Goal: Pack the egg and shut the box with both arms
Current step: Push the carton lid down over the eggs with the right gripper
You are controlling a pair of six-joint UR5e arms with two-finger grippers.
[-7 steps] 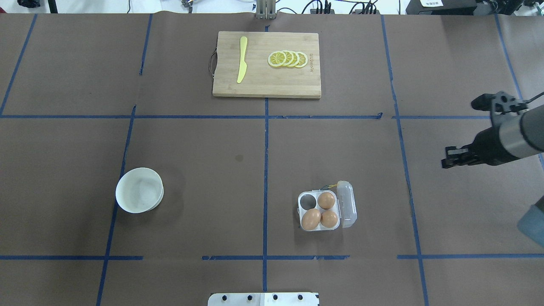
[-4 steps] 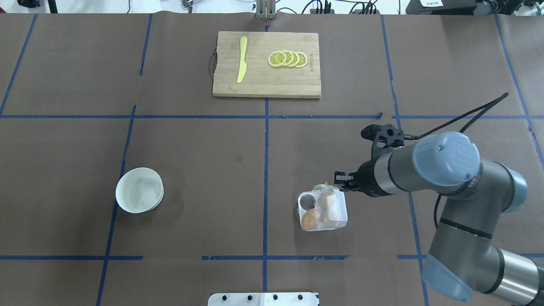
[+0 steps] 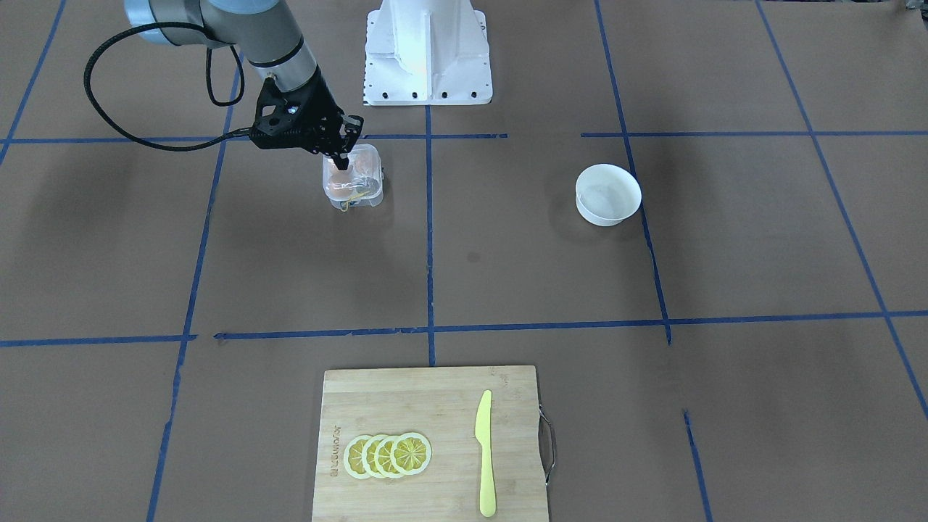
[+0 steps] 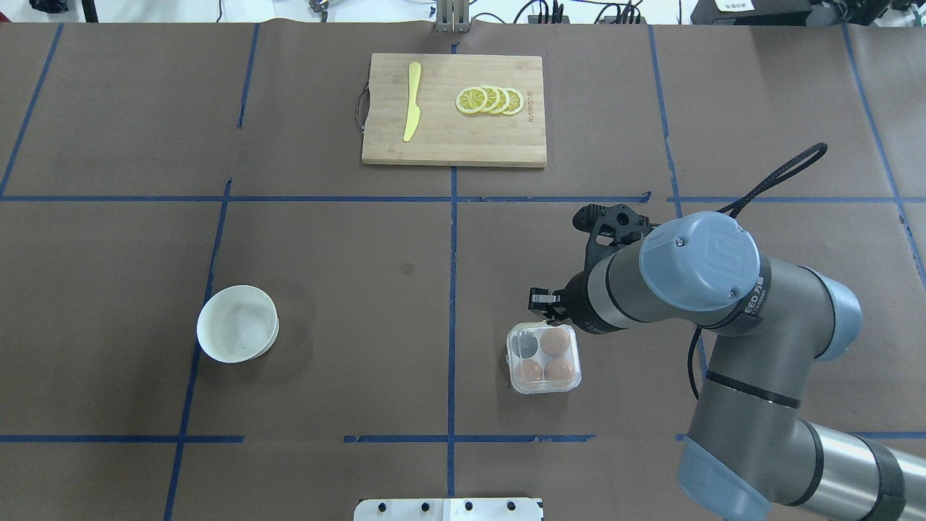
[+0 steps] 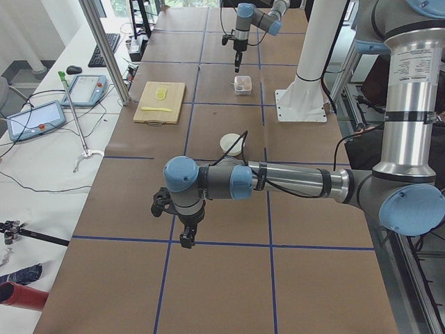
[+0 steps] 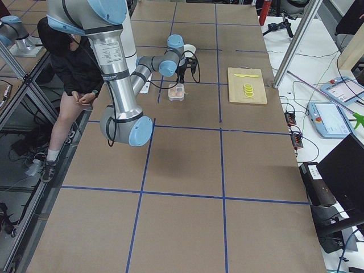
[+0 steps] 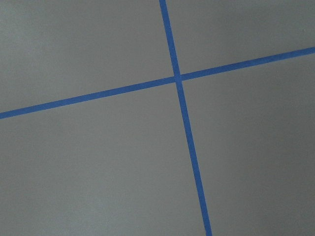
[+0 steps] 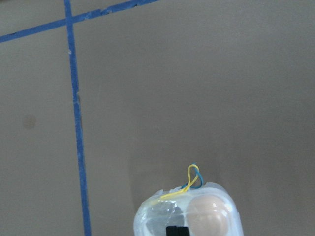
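The box (image 4: 544, 357) sits right of the table's middle with its clear lid down over the tray. Three tan eggs lie inside: one at the far right (image 4: 555, 341) and two at the near side (image 4: 559, 370). The far-left cell is empty. My right gripper (image 4: 541, 300) looks shut and empty, its tip at the box's far edge, over the lid in the front view (image 3: 341, 156). The right wrist view shows the box (image 8: 189, 216) with its yellow band. My left gripper (image 5: 186, 240) shows only in the left side view, low over bare table; I cannot tell its state.
A white bowl (image 4: 237, 323), empty, stands at the left. A wooden cutting board (image 4: 454, 145) at the far middle carries a yellow knife (image 4: 411, 101) and lemon slices (image 4: 490, 100). The white pedestal base (image 3: 426, 51) is at the robot's side.
My right arm swung in from the right edge to the box. The lid, lying open to the right a second ago, was pushed over and now lies down on the tray.
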